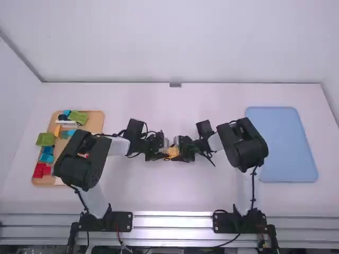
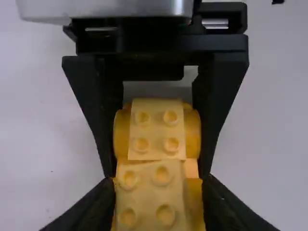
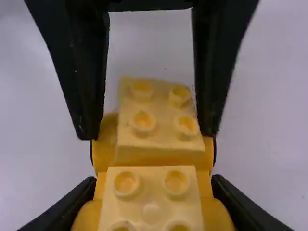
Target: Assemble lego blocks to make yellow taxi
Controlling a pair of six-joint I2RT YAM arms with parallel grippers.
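Observation:
In the high view my left gripper (image 1: pixel 158 150) and my right gripper (image 1: pixel 183 150) meet above the table's middle, with a yellow block assembly (image 1: pixel 172 152) between them. The left wrist view has my left gripper (image 2: pixel 159 186) shut on the near part of the yellow assembly (image 2: pixel 152 185); the right gripper's fingers flank its far part, which has rounded sides. From the right wrist, my right gripper (image 3: pixel 154 184) is shut on the wider end of the yellow assembly (image 3: pixel 151 209), while the left gripper's fingers stand on either side of a raised studded block. Contact between the stacked pieces is partly hidden.
On the left, a tan tray (image 1: pixel 95 124) holds green blocks (image 1: pixel 46 139), blue blocks (image 1: pixel 46 154), red blocks (image 1: pixel 39 170) and other pieces, partly under the left arm. A light-blue tray (image 1: pixel 283 143) lies on the right, beside the right arm.

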